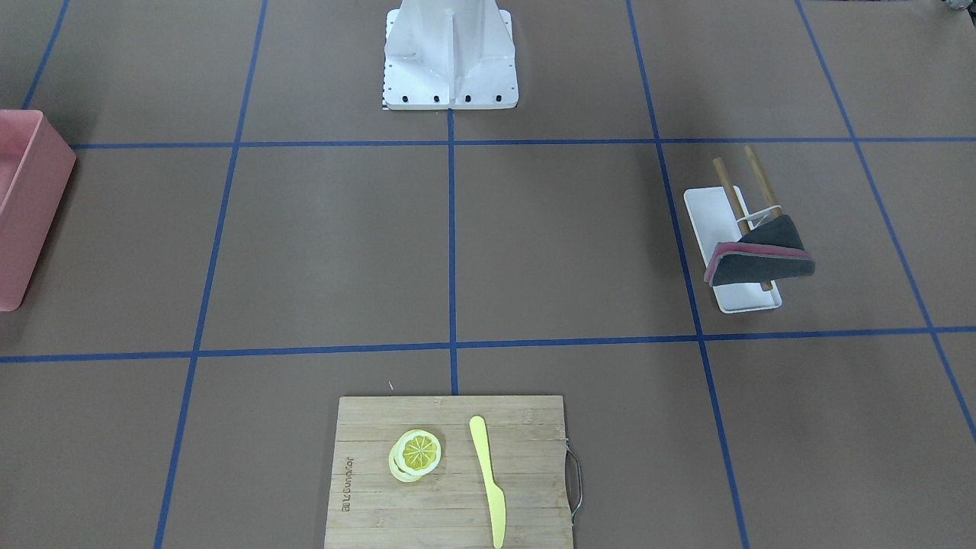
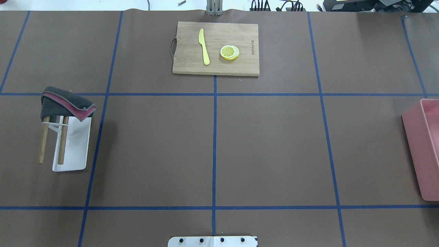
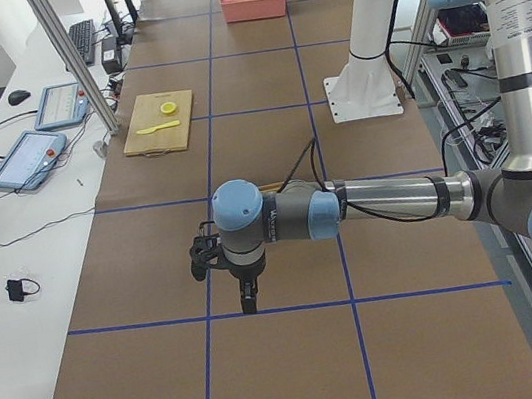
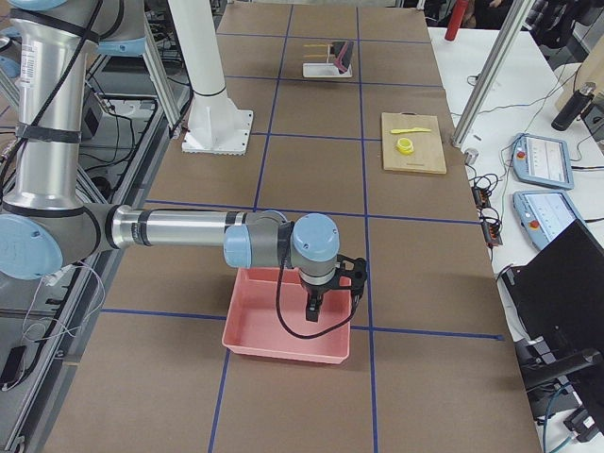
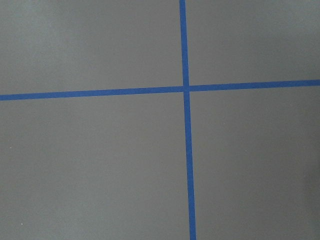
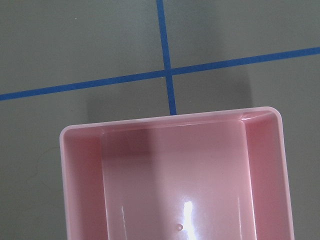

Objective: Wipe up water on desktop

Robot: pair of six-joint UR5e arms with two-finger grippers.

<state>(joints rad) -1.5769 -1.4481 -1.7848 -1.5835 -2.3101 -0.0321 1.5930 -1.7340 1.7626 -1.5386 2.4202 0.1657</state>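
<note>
The desktop [image 2: 274, 144] is a matte brown surface with a grid of blue tape lines; I see no water on it in any view. A folded grey and pink cloth [image 2: 67, 103] hangs on a wooden rack over a white tray [image 2: 73, 151] on the robot's left side. My left gripper [image 3: 248, 298] hangs over the bare desktop near a tape line, far from the cloth; I cannot tell if it is open. My right gripper [image 4: 313, 311] hangs over the pink bin [image 4: 283, 330]; I cannot tell if it is open. Neither wrist view shows fingers.
A bamboo cutting board [image 2: 216, 48] at the far middle edge carries a yellow knife [image 2: 204, 46] and lemon slices [image 2: 229, 52]. The empty pink bin [image 2: 423, 147] stands at the right end. The white robot base [image 2: 212, 241] is at the near edge.
</note>
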